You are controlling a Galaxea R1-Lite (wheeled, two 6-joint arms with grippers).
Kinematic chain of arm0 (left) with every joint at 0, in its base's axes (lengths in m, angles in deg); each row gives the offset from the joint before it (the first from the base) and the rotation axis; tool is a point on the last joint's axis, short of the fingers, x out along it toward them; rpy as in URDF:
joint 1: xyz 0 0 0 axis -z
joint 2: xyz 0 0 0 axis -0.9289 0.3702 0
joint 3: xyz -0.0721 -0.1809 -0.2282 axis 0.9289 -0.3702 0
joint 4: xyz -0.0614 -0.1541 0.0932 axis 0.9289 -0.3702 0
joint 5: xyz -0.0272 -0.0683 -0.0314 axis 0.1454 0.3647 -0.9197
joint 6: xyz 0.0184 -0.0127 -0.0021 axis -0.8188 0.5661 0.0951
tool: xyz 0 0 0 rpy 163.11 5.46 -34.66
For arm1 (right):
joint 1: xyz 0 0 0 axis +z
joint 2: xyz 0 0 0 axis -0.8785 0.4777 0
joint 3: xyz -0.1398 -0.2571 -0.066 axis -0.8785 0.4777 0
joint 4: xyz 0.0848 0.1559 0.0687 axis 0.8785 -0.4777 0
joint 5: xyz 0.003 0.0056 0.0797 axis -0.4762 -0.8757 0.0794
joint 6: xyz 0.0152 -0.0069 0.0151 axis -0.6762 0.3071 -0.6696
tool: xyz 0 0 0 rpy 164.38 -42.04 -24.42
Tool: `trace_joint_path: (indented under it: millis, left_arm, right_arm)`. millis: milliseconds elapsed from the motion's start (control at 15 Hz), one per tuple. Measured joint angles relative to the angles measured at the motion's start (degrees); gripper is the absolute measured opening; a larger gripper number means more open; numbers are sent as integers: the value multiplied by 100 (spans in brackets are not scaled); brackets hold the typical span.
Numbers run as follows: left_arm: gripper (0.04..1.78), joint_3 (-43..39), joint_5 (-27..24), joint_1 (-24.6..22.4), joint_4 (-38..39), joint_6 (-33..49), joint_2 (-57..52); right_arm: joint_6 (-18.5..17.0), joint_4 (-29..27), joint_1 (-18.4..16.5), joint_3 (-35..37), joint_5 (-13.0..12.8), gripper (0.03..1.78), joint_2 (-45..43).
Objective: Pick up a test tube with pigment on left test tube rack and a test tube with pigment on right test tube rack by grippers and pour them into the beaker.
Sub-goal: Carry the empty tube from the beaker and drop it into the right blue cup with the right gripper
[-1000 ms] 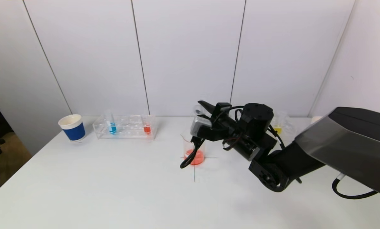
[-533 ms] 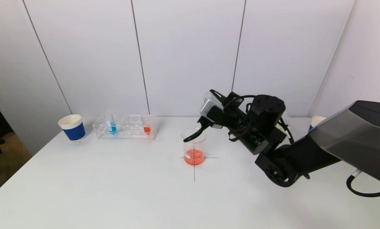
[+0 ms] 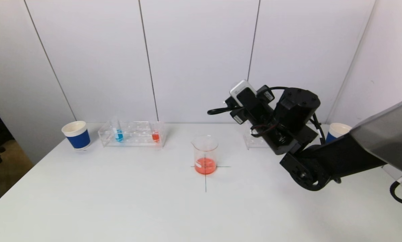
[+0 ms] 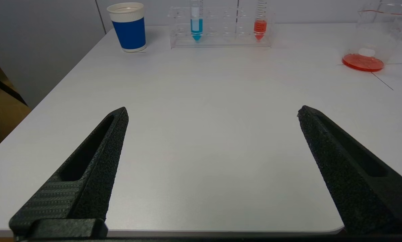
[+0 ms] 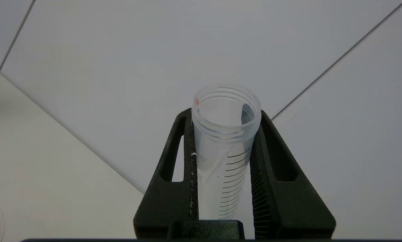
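The glass beaker (image 3: 205, 154) stands mid-table on a cross mark with red liquid in its bottom; it also shows in the left wrist view (image 4: 372, 40). My right gripper (image 5: 225, 114) is shut on a clear, empty graduated test tube (image 5: 226, 134) with a red drop at its rim, held high to the right of the beaker, mouth tilted up and to the left. The left rack (image 3: 133, 133) holds a blue tube (image 3: 119, 134) and a red tube (image 3: 155, 135). The right rack (image 3: 253, 142) is mostly hidden behind my right arm. My left gripper (image 4: 212, 114) is open and empty over the table's near edge.
A blue paper cup (image 3: 76, 134) stands left of the left rack. Another blue cup (image 3: 335, 131) stands at the far right behind my right arm. A black cable loop (image 3: 217, 110) hangs from the right wrist. White wall panels stand close behind the table.
My right gripper has risen from over the beaker and swung up and to the right with the tube. The left gripper has not moved.
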State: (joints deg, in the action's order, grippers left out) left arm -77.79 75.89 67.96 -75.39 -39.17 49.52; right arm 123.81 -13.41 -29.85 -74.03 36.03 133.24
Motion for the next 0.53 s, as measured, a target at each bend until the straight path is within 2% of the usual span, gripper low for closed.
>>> trace_joint_path:
  millis: [200,533]
  left_arm:
    - [176,0,2,0,0,0,0]
    - [176,0,2,0,0,0,0]
  right_arm:
    - [-402,-171,-79,-13,-17,50,-127]
    - [-1326,-844,-227,-49,-33,50,-485]
